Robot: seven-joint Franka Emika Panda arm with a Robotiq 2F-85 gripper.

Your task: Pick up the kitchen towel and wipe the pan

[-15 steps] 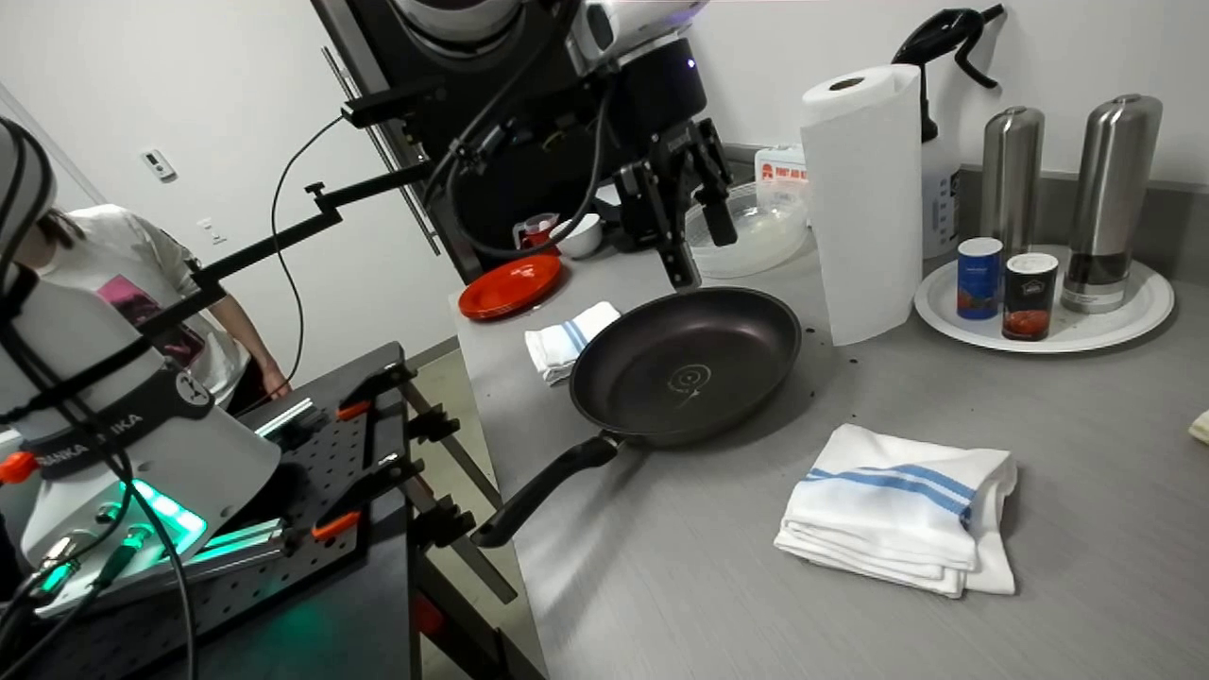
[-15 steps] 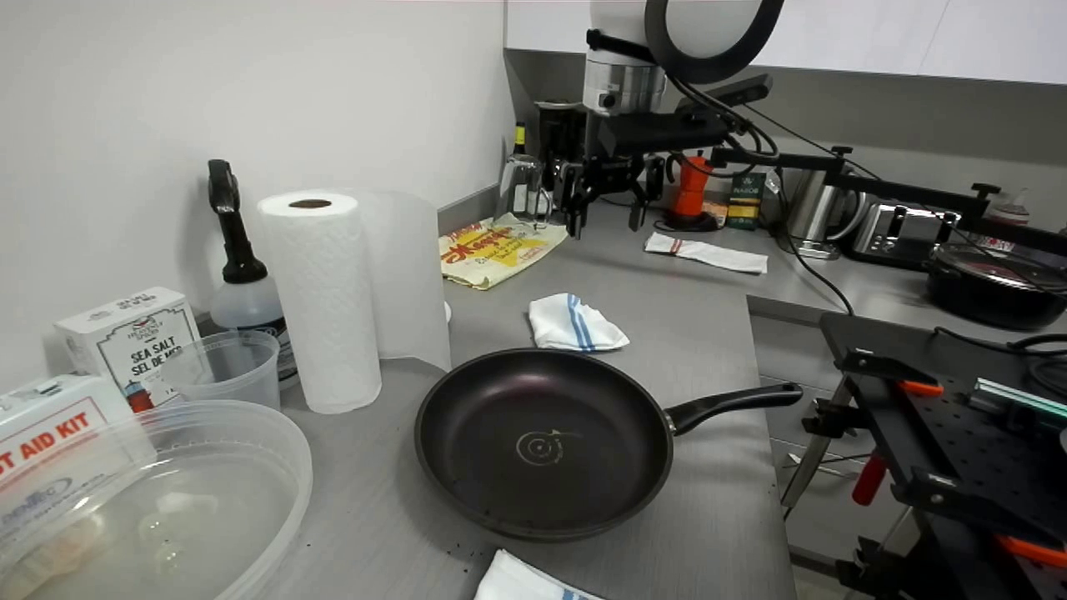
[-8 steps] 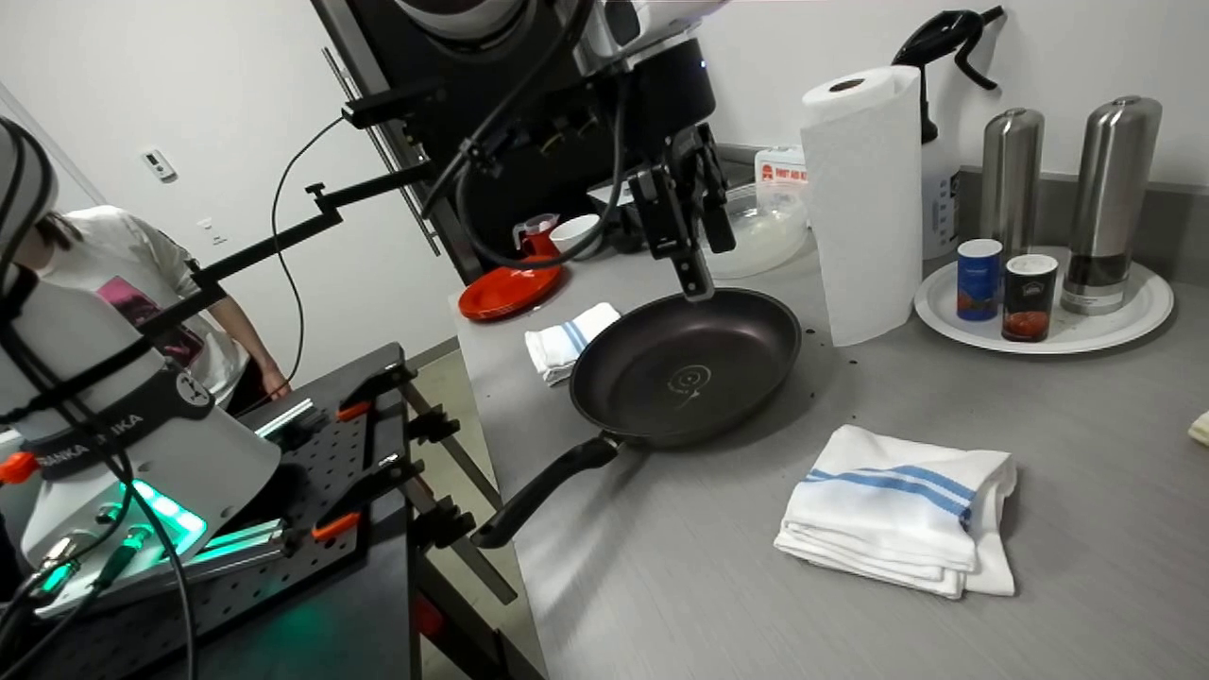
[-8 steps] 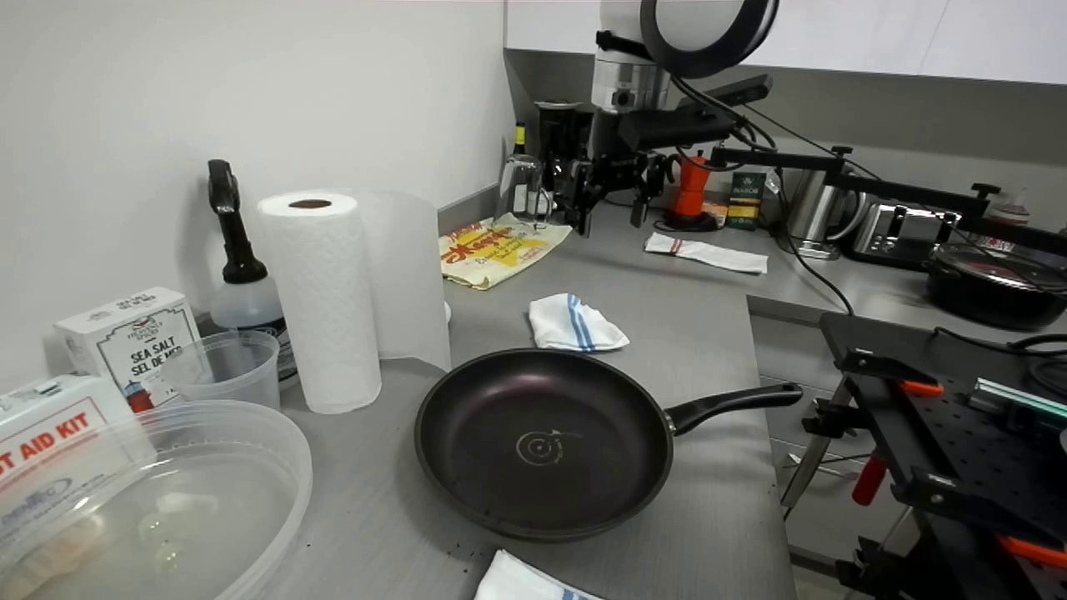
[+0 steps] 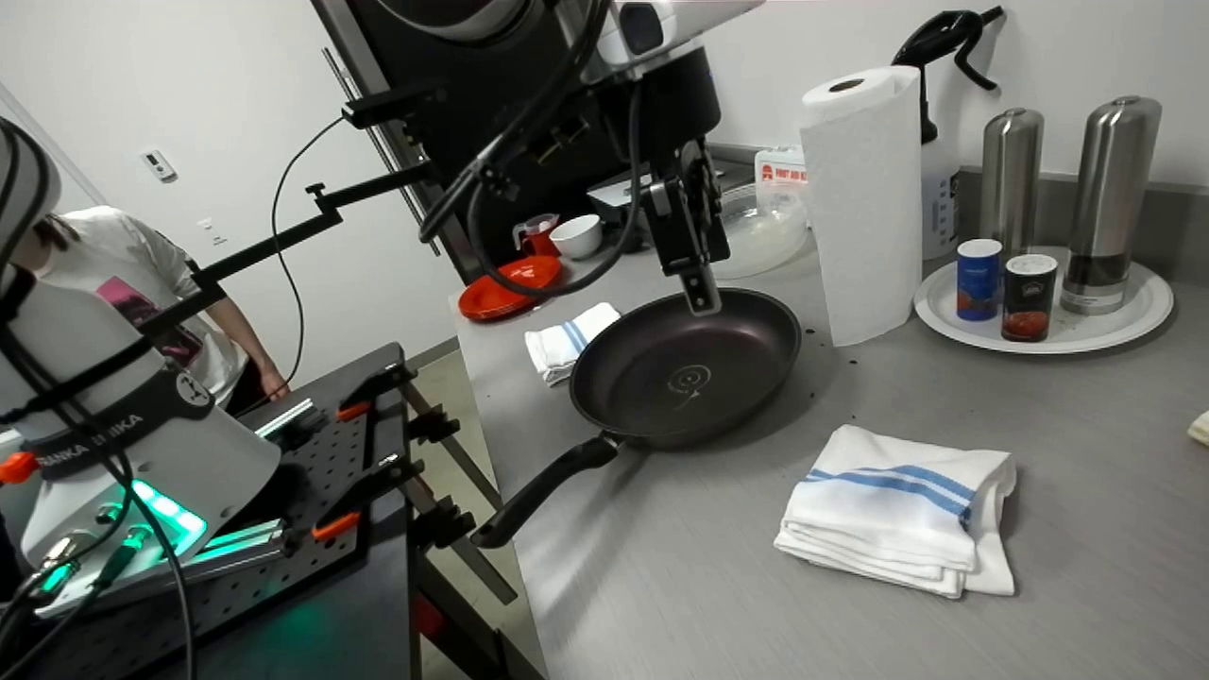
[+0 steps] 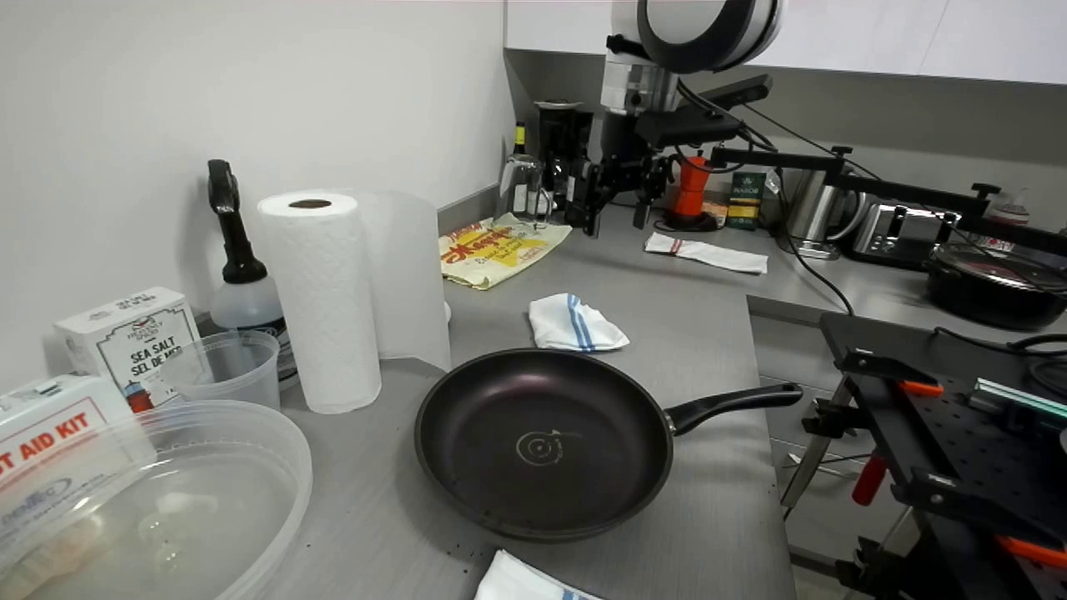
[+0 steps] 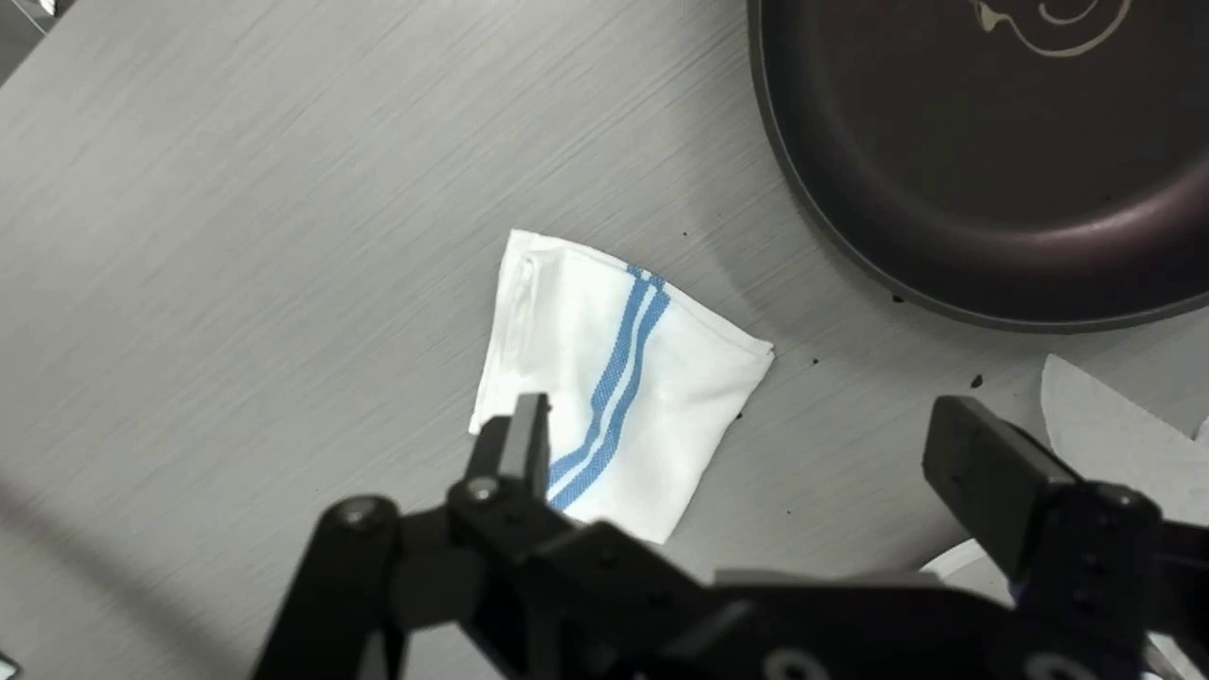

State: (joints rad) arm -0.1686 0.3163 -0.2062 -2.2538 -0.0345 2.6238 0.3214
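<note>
Over the gray tabletop [image 7: 246, 246], the hand [image 7: 739, 436], spread wide and empty, has shifted and turned slightly, apparently lining up on the blue-striped kitchen towel [image 7: 628, 378] (folded, beside the frying pan [image 6: 542, 442]), so wiping must wait.

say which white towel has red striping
In an exterior view: the long, narrow towel near the moka pot; the kitchen towel beyond the pan and the towel at the bottom edge have blue stripes.
</note>
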